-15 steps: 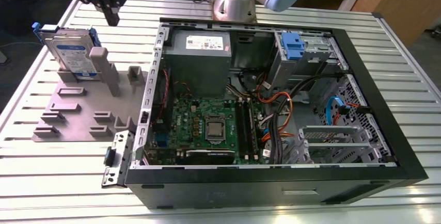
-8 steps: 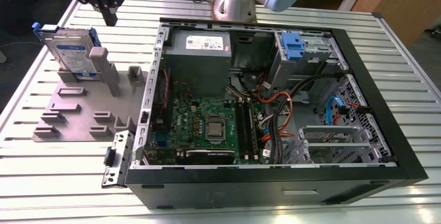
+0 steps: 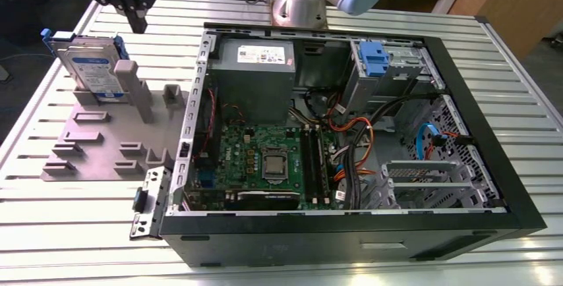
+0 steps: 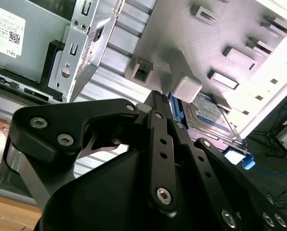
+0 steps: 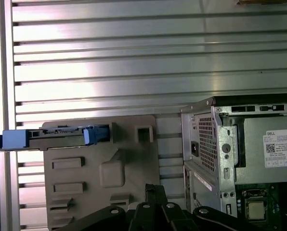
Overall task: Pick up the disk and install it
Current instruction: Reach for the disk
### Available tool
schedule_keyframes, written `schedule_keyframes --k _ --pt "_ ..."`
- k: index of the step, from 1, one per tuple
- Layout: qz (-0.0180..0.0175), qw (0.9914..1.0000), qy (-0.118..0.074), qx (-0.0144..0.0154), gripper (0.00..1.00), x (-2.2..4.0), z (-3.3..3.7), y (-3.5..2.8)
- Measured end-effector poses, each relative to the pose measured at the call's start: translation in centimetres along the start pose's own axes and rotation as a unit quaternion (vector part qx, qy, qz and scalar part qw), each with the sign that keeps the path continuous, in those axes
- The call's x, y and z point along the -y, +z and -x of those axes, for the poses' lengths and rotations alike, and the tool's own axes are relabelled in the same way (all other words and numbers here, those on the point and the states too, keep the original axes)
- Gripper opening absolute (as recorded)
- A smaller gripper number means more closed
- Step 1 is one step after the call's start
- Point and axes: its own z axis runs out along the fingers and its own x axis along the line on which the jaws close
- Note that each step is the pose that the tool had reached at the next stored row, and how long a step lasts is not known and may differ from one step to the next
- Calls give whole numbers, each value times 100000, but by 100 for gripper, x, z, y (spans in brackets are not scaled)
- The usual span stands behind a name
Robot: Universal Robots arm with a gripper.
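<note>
The disk [image 3: 92,65] is a silver drive with a white-and-blue label in a blue carrier. It stands on edge in the grey holder plate [image 3: 97,141] at the exterior view's left. It is also seen edge-on in the first wrist view [image 5: 57,137] and partly behind a grey post in the second wrist view [image 4: 213,115]. My black gripper [image 3: 138,22] hangs above and beyond the disk, apart from it. Its fingers are pressed together with nothing between them in both wrist views [image 4: 157,96] [image 5: 153,188].
An open computer case [image 3: 492,134] lies on the slatted metal table [image 3: 79,233], right of the holder plate. Inside are a grey power supply box [image 3: 255,68], a motherboard [image 3: 264,161], cables and a drive bay with a blue latch [image 3: 374,58]. The arm's base [image 3: 299,2] stands behind the case.
</note>
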Motion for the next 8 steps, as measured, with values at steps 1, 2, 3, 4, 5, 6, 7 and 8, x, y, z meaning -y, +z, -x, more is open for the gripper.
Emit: schedule_keyframes --k 1,2,3,4,5,6,7,8 --pt "-2 100000 -2 -1 11 0 0 0" --pt "-6 100000 6 -1 11 0 -1 0" --pt "-4 100000 5 -1 11 0 -1 0" --pt "-2 100000 4 0 11 0 -1 0" --pt "-3 100000 4 2 11 0 -1 0" --pt "-5 100000 3 -1 11 0 -1 0" --pt "-3 100000 4 -2 11 0 -2 0" --pt "-4 100000 3 0 11 0 -3 0"
